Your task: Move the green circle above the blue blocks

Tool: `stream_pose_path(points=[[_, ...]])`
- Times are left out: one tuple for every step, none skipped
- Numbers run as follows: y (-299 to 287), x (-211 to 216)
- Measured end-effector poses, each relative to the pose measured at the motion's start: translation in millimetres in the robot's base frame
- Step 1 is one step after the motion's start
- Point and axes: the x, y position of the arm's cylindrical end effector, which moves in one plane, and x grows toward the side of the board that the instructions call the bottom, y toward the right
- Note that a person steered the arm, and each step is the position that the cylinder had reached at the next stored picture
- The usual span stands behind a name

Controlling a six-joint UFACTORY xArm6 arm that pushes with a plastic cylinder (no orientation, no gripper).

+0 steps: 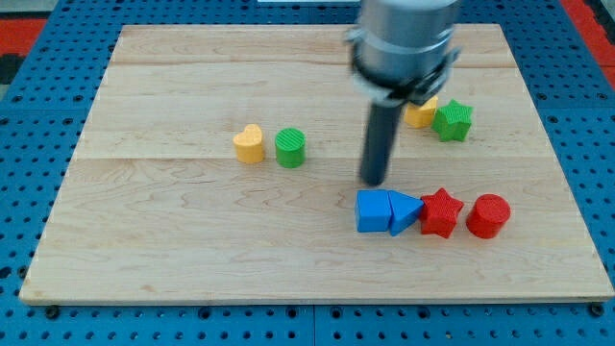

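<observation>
A yellow heart block (249,144) lies left of centre on the wooden board (173,250). A red star block (440,212) touches a red cylinder block (488,215) at lower right. At upper right, a green star block (453,121) sits against a partly hidden yellow block (421,114).

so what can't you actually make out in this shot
- Yellow block at the camera view's top right: the arm's grey body covers part of it, so its shape is unreadable.
- Arm above the grey body: cut off by the view's top edge.
- My tip: blurred; just above the blue cube, contact with the board unclear.
</observation>
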Motion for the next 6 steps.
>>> stream_pose_path(points=[[-136, 2], [-99, -52], [-42, -104], [-50, -93], [-117, -77], [-25, -53]])
